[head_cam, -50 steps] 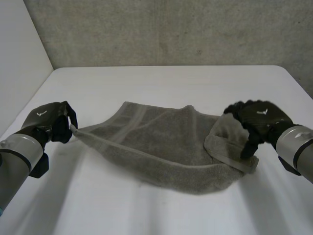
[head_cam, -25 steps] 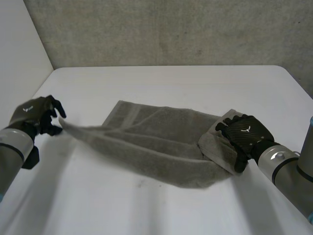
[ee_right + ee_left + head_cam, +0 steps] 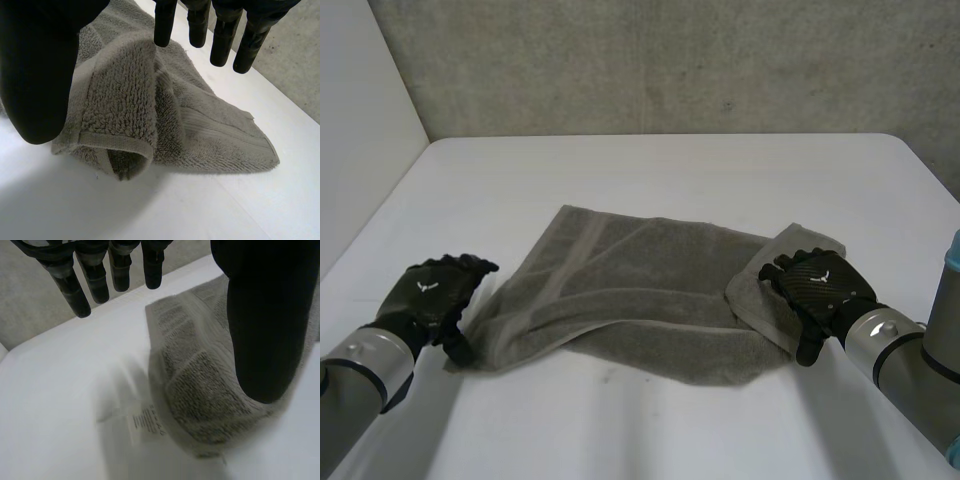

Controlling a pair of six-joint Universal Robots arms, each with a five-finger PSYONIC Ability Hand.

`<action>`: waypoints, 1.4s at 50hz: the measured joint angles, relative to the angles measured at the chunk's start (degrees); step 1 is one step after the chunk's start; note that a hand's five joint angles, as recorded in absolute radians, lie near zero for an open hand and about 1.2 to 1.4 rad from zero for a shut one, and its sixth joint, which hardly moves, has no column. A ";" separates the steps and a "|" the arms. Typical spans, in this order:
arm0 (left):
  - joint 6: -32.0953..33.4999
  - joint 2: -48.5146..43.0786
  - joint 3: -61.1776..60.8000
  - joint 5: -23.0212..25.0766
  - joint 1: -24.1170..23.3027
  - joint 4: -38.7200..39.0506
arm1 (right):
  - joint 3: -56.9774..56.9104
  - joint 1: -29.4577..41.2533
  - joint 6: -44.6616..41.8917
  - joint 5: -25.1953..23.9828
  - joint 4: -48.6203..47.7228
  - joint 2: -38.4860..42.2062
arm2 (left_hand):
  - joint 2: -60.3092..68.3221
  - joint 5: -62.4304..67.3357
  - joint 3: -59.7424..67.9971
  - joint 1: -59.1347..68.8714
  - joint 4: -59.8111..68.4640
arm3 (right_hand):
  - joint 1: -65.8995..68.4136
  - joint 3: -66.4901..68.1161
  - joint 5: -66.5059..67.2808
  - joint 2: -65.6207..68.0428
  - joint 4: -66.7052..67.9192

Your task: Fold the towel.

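The grey towel (image 3: 640, 290) lies rumpled on the white counter (image 3: 670, 170), with the left robot hand (image 3: 432, 300) at its left corner and the right robot hand (image 3: 820, 290) over its turned-up right corner, both with fingers straight, apart from the thumb, seemingly gripping nothing.

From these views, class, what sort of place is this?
Probably a robot lab or test bench: a white table, a plain concrete wall behind it, and one grey towel with the left robot hand and the right robot hand at its ends.
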 measured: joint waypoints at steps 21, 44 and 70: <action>13.12 8.59 -12.04 -0.03 -1.85 0.09 | 0.61 0.02 -0.16 -0.05 -0.32 0.50 | 15.67 15.04 15.56 15.43 15.64 | -0.60 -0.16 0.00 -0.13 -0.11; 13.15 -5.62 -6.12 -0.44 -2.00 8.13 | 1.07 0.05 -0.65 -0.05 -0.45 1.03 | 15.40 14.86 15.35 15.42 15.23 | -1.19 -0.67 0.00 -0.57 -0.42; 12.34 -12.45 2.30 -0.79 -4.83 8.50 | 0.89 0.04 -0.99 0.04 -1.31 2.61 | 45.67 44.60 45.18 45.47 45.27 | -2.25 -1.52 0.00 -1.17 -1.08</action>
